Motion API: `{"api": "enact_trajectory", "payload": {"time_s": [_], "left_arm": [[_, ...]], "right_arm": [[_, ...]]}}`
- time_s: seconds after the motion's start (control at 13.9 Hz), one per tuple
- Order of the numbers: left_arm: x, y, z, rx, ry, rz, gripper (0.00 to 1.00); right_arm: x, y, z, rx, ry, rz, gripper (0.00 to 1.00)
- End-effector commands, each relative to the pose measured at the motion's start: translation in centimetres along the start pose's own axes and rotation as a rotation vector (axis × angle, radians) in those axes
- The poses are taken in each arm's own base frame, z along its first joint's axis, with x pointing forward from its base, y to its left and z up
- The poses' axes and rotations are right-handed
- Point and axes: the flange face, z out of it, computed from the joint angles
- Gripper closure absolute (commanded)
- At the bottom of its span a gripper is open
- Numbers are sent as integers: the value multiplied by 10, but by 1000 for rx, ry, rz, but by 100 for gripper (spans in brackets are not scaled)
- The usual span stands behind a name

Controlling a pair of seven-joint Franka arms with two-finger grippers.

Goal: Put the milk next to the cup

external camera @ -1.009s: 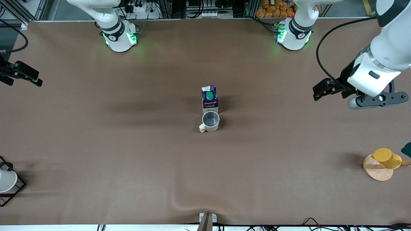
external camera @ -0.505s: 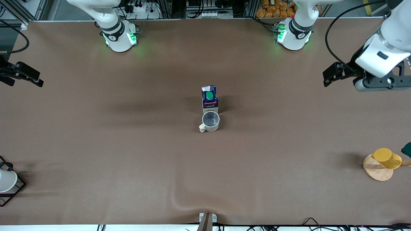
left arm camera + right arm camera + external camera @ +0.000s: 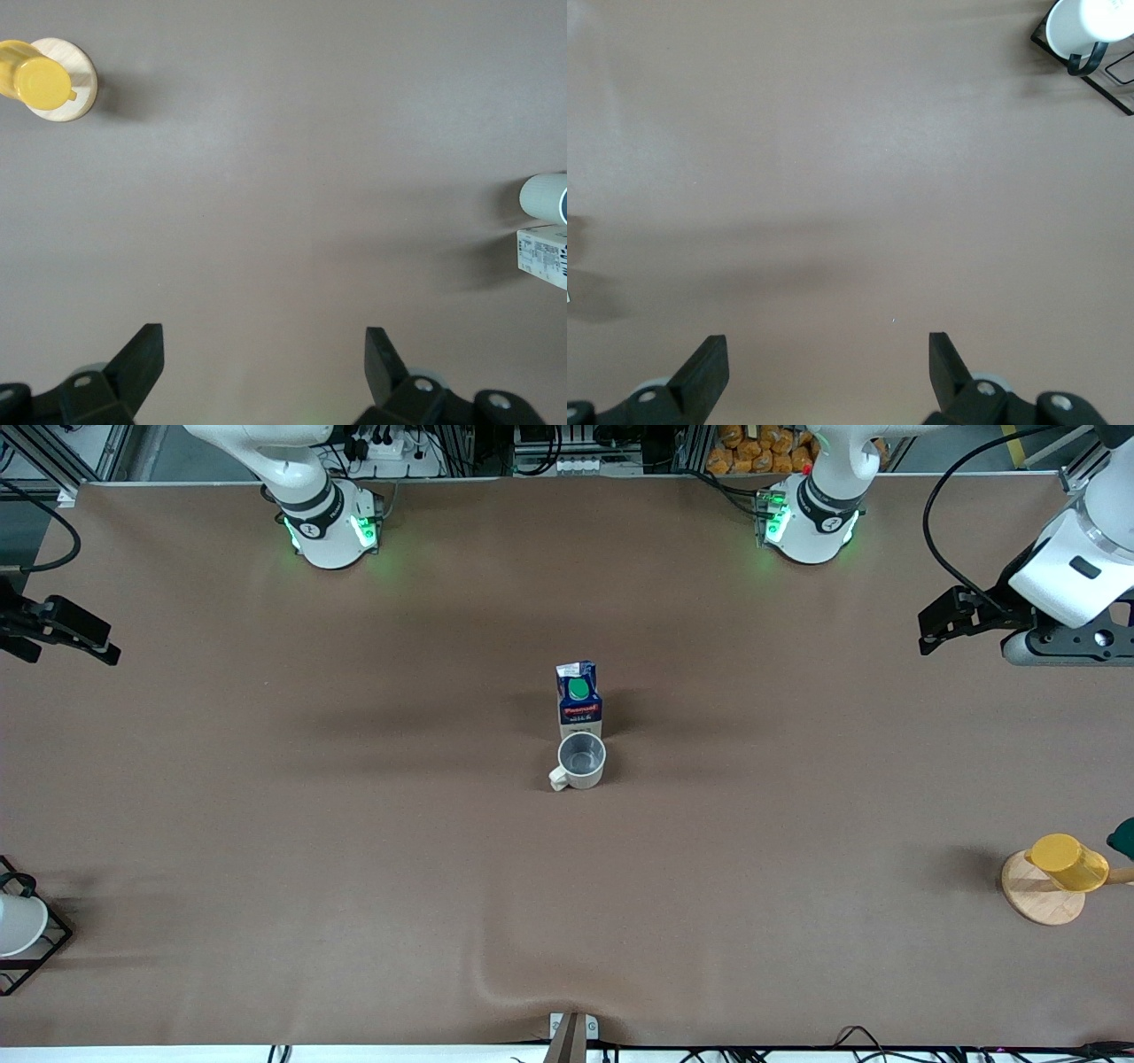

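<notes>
The milk carton [image 3: 578, 698] is stood upright mid-table, right up against the grey-beige mug [image 3: 581, 761] on the side farther from the front camera, so the placing already looks pretty much done, nothing more seems needed there. The left gripper [image 3: 930, 631] is held up over bare table toward the left arm's end, fingers spread wide with nothing in them, and the carton's tall axis is pointed straight up, well apart from it toward the table's middle. The right gripper [image 3: 104, 651] is parked over the right arm's end, just as wide and empty, and the left is noticeably closer to the carton.
</notes>
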Motion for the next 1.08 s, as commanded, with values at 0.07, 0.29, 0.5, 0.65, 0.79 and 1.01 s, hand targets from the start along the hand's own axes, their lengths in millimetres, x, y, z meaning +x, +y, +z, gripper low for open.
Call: {"api": "enact_trajectory", "payload": {"time_s": [0.07, 0.29, 0.5, 0.65, 0.79, 1.01], "left_arm": [[4, 0, 0, 10, 14, 11, 0], [7, 0, -3, 13, 22, 9, 0], [7, -1, -6, 12, 26, 6, 0], [8, -3, -5, 18, 27, -3, 0], [8, -2, -5, 22, 28, -58, 0], [8, -2, -6, 21, 30, -89, 0]], "right_arm": [[-1, -2, -4, 7, 2, 15, 0], [0, -5, -4, 5, 7, 8, 0], [0, -6, -4, 5, 5, 5, 0], [0, -11, -6, 4, 14, -3, 0], [0, -8, -12, 4, 27, 0, 0], [0, -4, -12, 4, 22, 8, 0]]}}
